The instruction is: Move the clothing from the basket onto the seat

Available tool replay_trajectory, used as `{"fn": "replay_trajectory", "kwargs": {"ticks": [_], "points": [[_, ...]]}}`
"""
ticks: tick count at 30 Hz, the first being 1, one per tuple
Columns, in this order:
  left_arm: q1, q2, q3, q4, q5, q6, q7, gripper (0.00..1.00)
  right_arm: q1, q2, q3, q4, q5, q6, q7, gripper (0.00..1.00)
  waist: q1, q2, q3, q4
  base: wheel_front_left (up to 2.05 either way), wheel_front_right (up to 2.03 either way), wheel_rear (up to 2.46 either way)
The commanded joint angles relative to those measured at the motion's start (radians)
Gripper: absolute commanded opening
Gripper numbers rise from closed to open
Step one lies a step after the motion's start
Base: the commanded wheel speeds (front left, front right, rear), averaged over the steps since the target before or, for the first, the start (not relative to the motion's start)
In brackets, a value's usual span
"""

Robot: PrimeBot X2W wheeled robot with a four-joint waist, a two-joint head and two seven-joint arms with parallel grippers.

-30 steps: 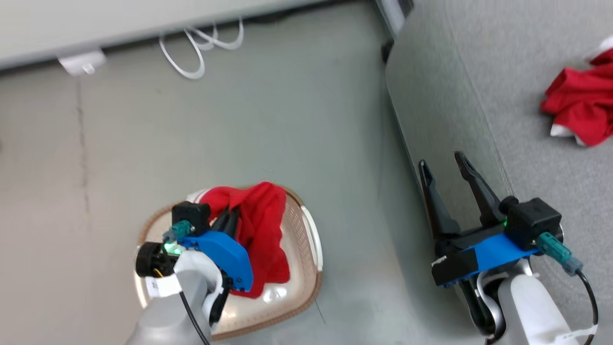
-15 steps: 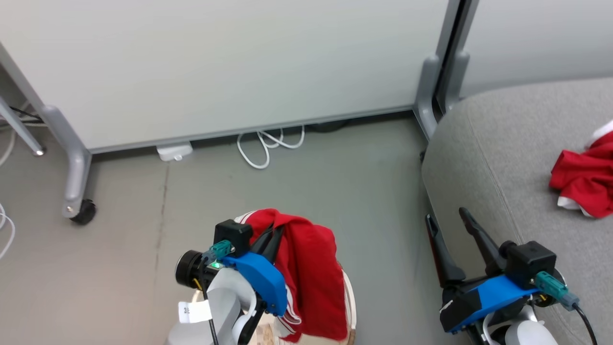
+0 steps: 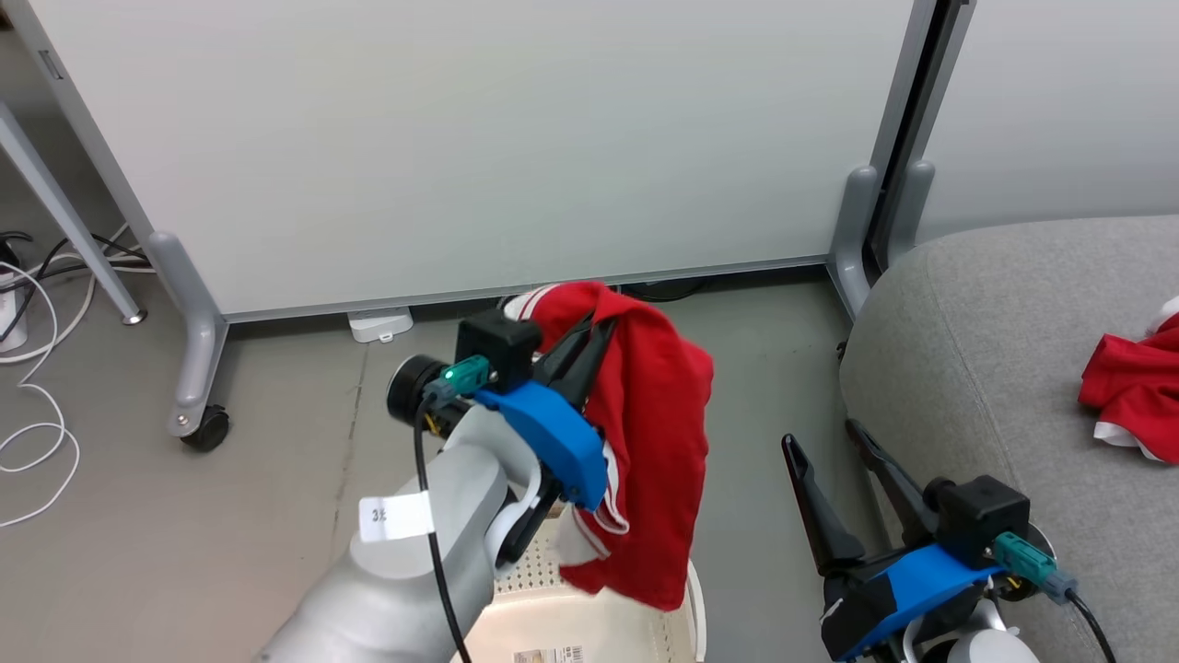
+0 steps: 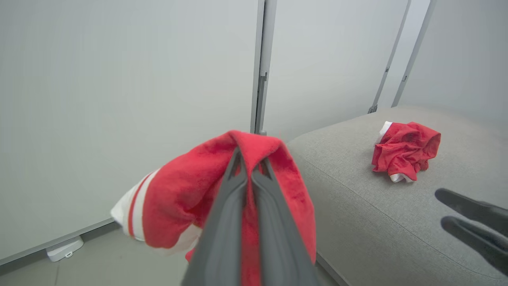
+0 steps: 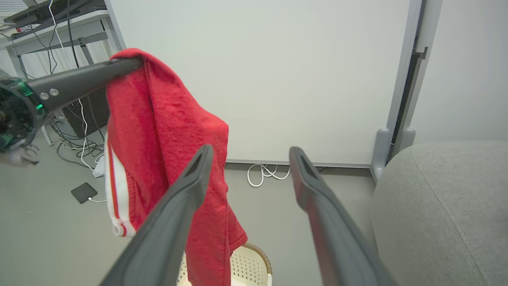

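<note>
Where my left gripper (image 3: 589, 331) sits: raised well off the floor in front of the white partition (image 3: 461, 138), above the basket.
Left fingers: pressed together on a fold of the red garment; I see no gap between them in the left wrist view.
Red garment (image 3: 659, 433): draped over my left fingertips and hanging free, with white striped trim along the edge nearest my arm. Its lower hem overlaps the basket's rim in my head view; I cannot tell whether the two touch.
Basket (image 3: 530, 575): on the floor under my left arm, near the sofa's side, with a barcode sticker on its bottom.
Right gripper (image 3: 822, 435): low, just beside the sofa's rounded edge, fingers spread wide and holding nothing.
Sofa (image 3: 967, 350): light grey, to my right, next to the partition's post.
Second red garment (image 3: 1133, 396): crumpled on the sofa cushion, well apart from both my grippers.
Cables (image 3: 37, 405): white loops on the floor at my far left.
</note>
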Motion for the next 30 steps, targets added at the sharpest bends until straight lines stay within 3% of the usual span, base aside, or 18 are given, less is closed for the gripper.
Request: {"fn": "replay_trajectory", "kwargs": {"ticks": [1, 13, 30], "points": [[-0.016, 0.001, -0.007, -0.001, -0.001, -0.003, -0.005, 0.00, 0.015, 0.000, 0.001, 0.003, -0.006, 0.000, 0.004, 1.00, 0.0001, -0.0001, -0.002, 0.002, 0.00, 0.00, 0.00], [-0.138, 0.001, -0.091, -0.018, -0.107, -0.003, 0.030, 0.00, 0.006, 0.000, 0.034, 0.016, -0.004, 0.000, 0.005, 1.00, 0.0001, -0.0001, -0.005, 0.007, 0.00, 0.00, 0.00], [-0.155, 0.000, -0.166, 0.018, -0.183, -0.003, 0.007, 0.00, -0.073, -0.001, 0.097, 0.077, 0.019, 0.000, 0.018, 1.00, 0.0001, -0.0001, 0.013, 0.002, 0.00, 0.00, 0.00]]}}
